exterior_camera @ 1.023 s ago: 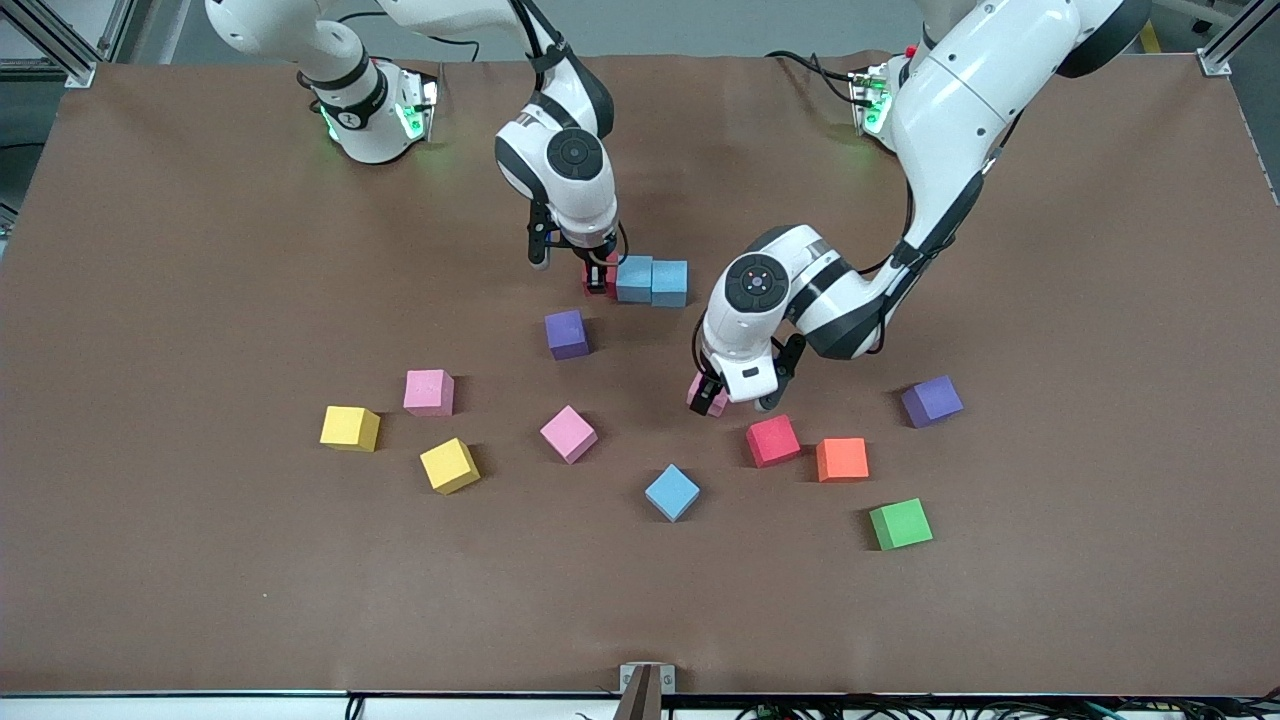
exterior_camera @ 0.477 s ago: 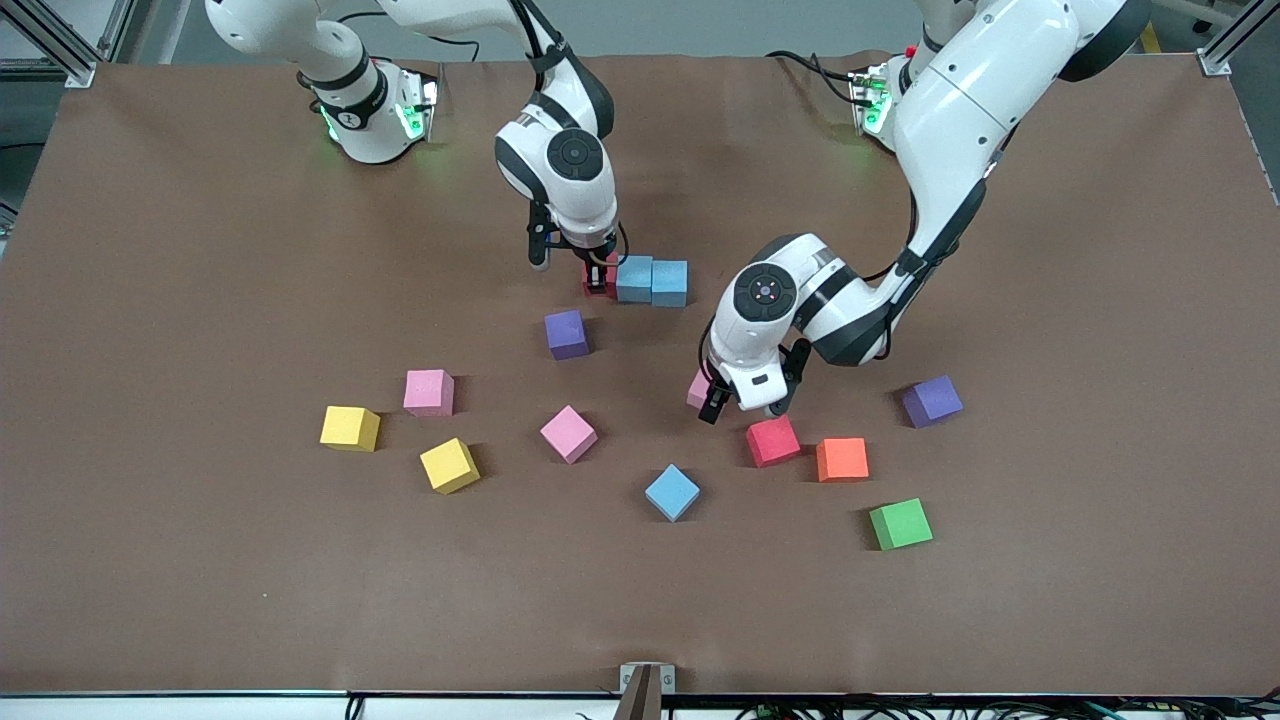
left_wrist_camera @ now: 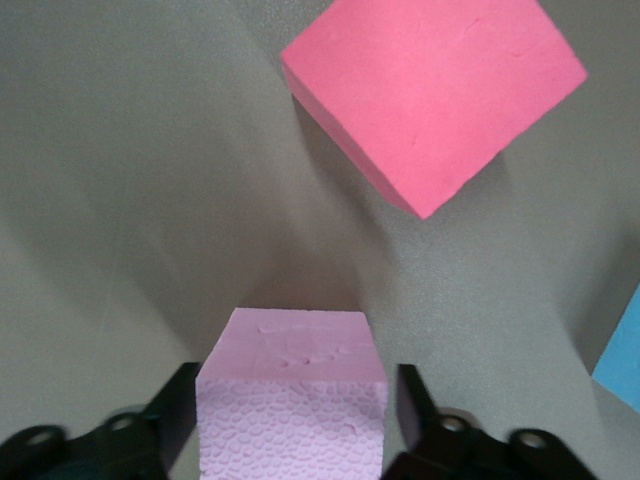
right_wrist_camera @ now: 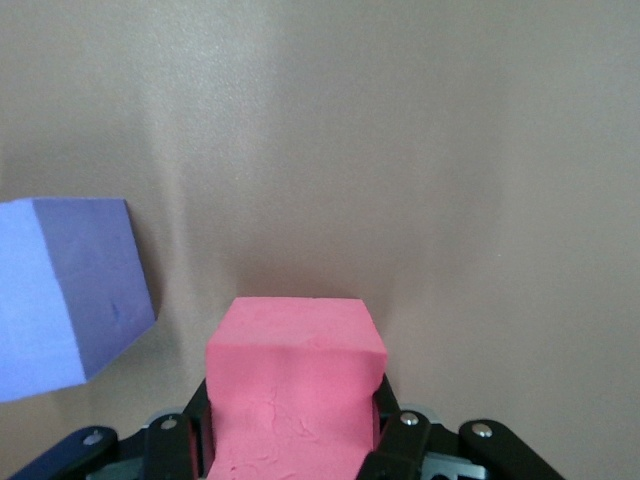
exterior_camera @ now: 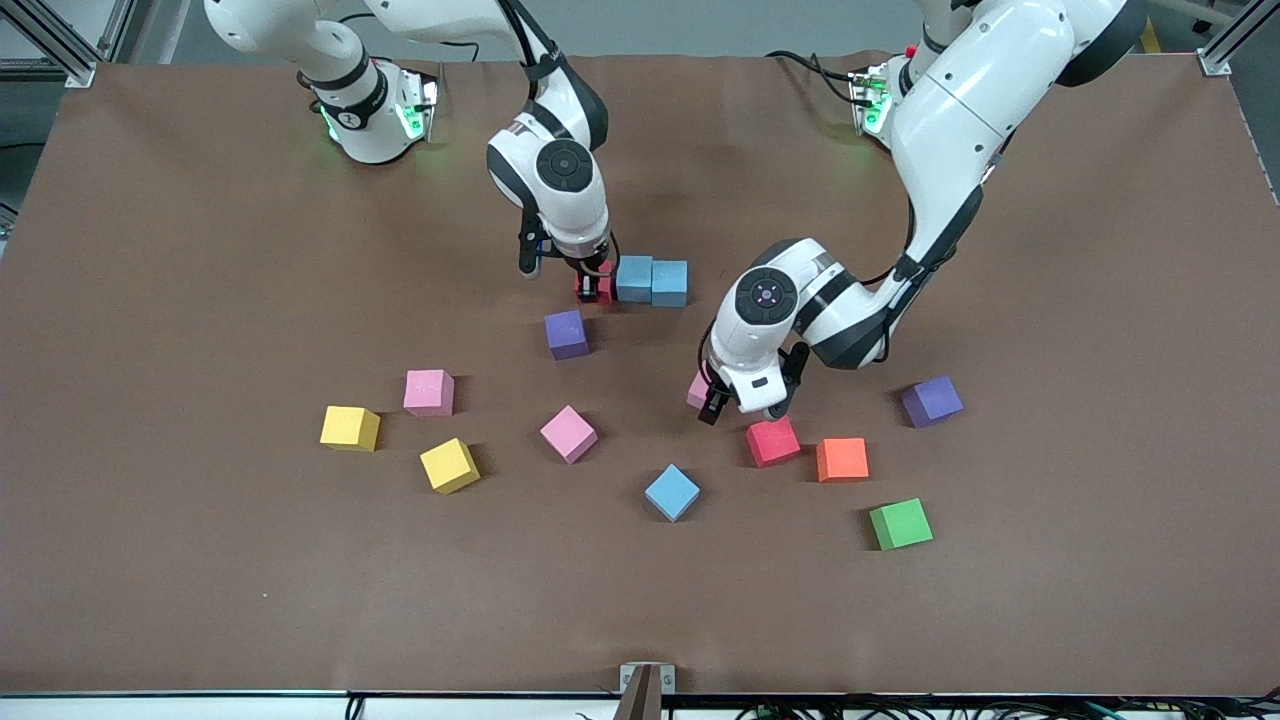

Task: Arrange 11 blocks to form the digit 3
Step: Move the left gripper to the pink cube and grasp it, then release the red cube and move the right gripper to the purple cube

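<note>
Two blue blocks (exterior_camera: 651, 281) touch in a short row in mid-table. My right gripper (exterior_camera: 590, 285) is shut on a red block (exterior_camera: 589, 288) right beside that row, toward the right arm's end. The right wrist view shows the red block (right_wrist_camera: 295, 390) squeezed between the fingers (right_wrist_camera: 293, 410). My left gripper (exterior_camera: 712, 400) is closing around a pink block (exterior_camera: 697, 388) on the table, beside a loose red block (exterior_camera: 772, 441). The left wrist view shows this pink block (left_wrist_camera: 290, 400) between the open fingers and the red one (left_wrist_camera: 430, 90).
Loose blocks lie nearer the camera: purple (exterior_camera: 567, 333), pink (exterior_camera: 429, 392), pink (exterior_camera: 568, 433), yellow (exterior_camera: 350, 428), yellow (exterior_camera: 449, 465), blue (exterior_camera: 671, 492), orange (exterior_camera: 842, 459), purple (exterior_camera: 931, 400). A green cube (exterior_camera: 900, 524) lies near the orange one.
My left gripper has moved down slightly and begun to close around the pink block. My right gripper has shifted a little with the red block, staying by the blue row.
</note>
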Controlling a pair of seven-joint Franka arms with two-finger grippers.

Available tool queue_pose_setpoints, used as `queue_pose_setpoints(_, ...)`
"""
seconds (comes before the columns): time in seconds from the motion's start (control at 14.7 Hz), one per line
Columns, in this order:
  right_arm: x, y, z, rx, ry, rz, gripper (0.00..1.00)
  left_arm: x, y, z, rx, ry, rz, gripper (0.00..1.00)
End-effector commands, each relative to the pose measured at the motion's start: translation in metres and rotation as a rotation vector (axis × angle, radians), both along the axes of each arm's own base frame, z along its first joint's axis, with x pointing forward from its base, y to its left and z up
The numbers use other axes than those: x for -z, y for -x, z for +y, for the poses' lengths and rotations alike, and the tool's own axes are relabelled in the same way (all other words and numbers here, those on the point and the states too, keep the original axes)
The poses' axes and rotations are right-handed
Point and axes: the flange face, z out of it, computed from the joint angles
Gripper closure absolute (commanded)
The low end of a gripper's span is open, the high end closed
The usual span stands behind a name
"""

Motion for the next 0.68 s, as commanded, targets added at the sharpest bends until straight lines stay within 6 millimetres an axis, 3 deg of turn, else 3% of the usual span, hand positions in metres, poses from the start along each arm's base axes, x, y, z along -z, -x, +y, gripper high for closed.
queue_pose_setpoints(0.0,0.013,-0.006,-0.006,0.010,0.009,-0.002,1.00,-0.001,-0.003,-0.004,-0.003,-0.006,-0.024,0.40)
queue_pose_setpoints(0.07,0.013,-0.004,-0.004,0.014,0.010,-0.002,1.00,-0.003,-0.003,-0.004,-0.003,-0.006,-0.027,0.50)
queue_pose_setpoints(0.2,0.013,0.001,0.000,0.018,0.010,-0.001,1.00,-0.008,-0.005,-0.003,-0.005,-0.006,-0.034,0.60)
queue_pose_setpoints(0.61,0.011,0.013,0.012,0.026,0.007,-0.005,1.00,-0.035,-0.018,0.008,-0.022,-0.005,-0.072,0.62)
